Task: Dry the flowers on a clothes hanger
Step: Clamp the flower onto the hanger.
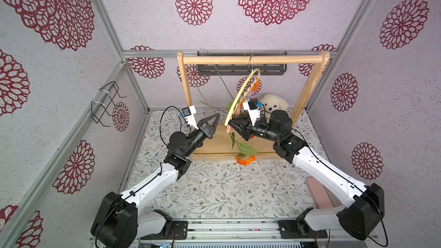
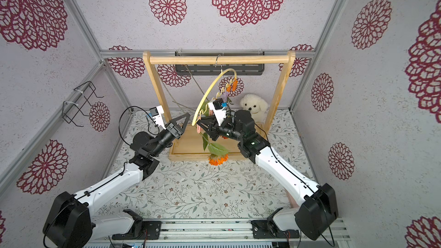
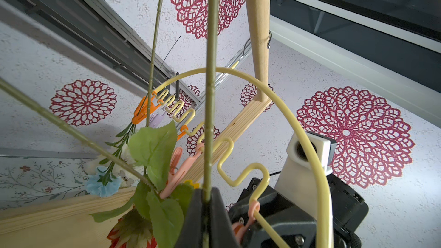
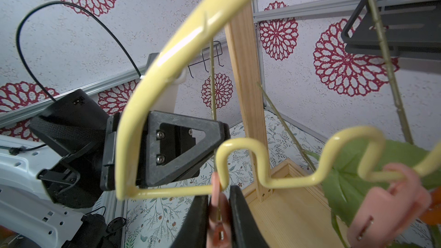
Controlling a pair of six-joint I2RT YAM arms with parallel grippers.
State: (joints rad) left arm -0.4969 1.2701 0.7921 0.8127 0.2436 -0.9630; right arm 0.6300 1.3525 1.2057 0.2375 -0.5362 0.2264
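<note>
Left wrist view: left fingers (image 3: 195, 207) clamp a green stem (image 3: 210, 115). Right fingers (image 4: 238, 211) squeeze the end pink clothespin (image 4: 218, 208) of the clothes hanger (image 4: 191, 32) hooked on the wooden rack (image 1: 253, 59). Carnation (image 3: 103, 184) and red bloom (image 1: 245, 159) already hang pegged. This stem looks unclipped; probably late stage.

hanger (image 4: 164, 56): glossy smooth yellow coating
hook (image 3: 269, 40): bare metal wire
clothespin (image 4: 386, 201): smooth pink plast.
flower stem (image 3: 211, 91): matt green plast., ridged
flower leaf (image 3: 155, 144): matt, cloth-like, veined
rack (image 1: 214, 60): unpainted wood, matt, grain vis.
wall (image 1: 143, 32): rough grainy txtr
plush dog (image 1: 274, 102): fluffy white pile
</note>
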